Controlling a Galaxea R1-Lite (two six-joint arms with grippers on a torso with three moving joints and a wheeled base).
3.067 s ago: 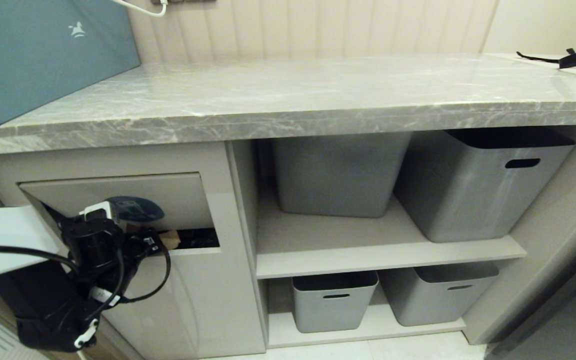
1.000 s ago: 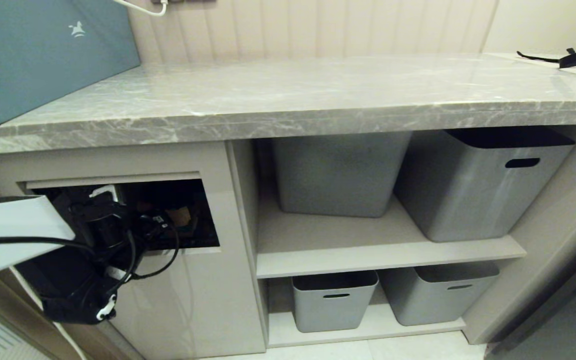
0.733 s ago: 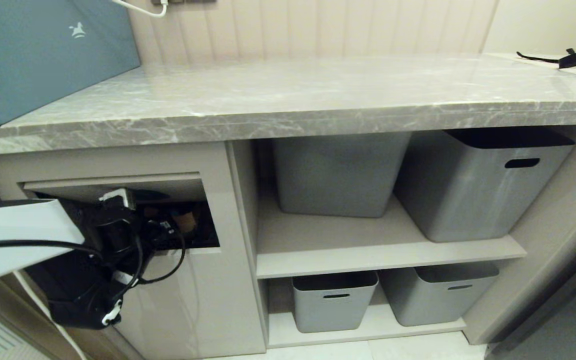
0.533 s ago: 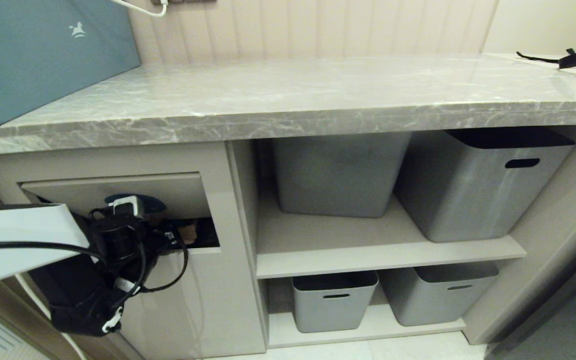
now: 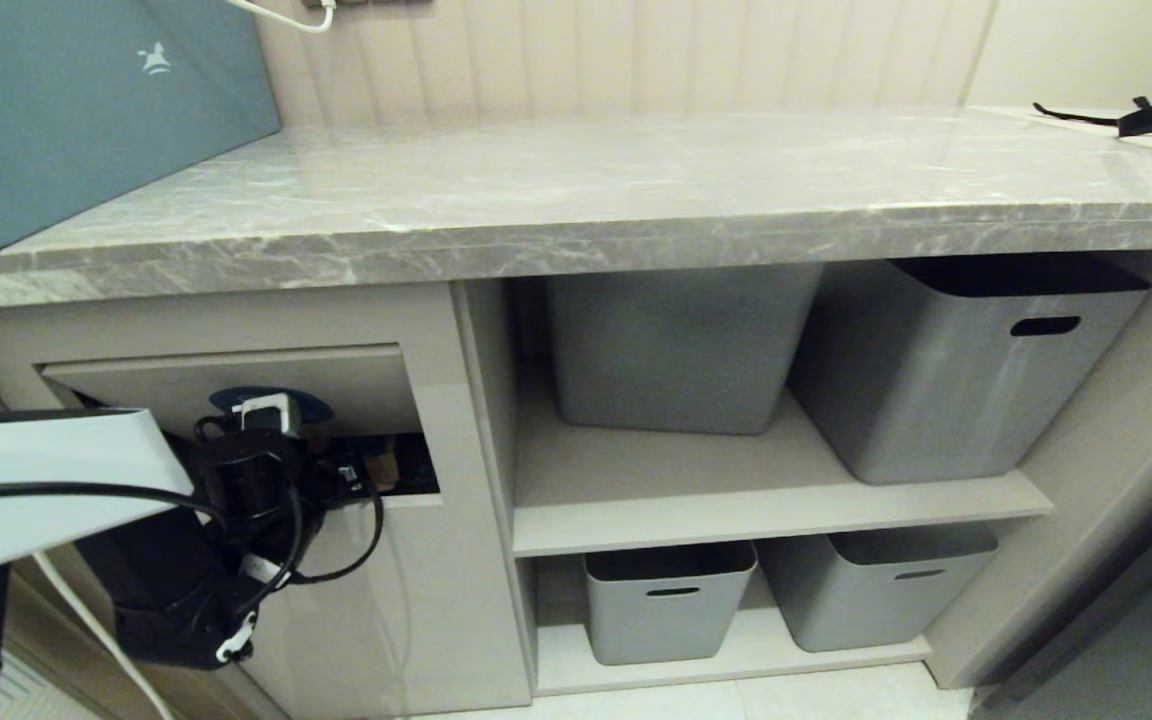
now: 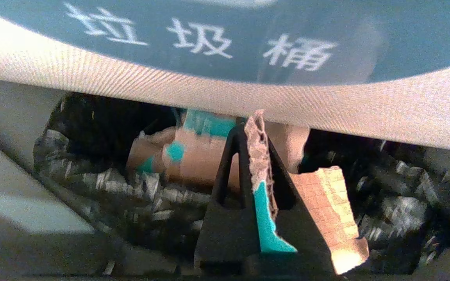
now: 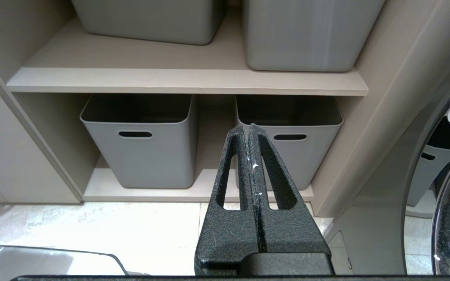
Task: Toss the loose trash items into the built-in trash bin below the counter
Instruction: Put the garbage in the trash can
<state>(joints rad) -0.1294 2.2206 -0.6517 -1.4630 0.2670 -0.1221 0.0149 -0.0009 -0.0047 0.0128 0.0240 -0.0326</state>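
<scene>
Under counter [image 5: 576, 240]: left gripper [image 6: 254, 128] pinching cardboard scrap [image 6: 266, 218] at bin flap [image 5: 226, 385]; right gripper [image 7: 250, 134] closed

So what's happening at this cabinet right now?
The robot is binning cardboard trash. Its left end effector sits at the gap under the tilting flap of the built-in trash bin, shut on a torn cardboard scrap with a turquoise face, not yet let go. Other scraps already lie inside on the dark liner. The right end effector is shut and empty, off to the side facing the lower grey storage bins.
</scene>
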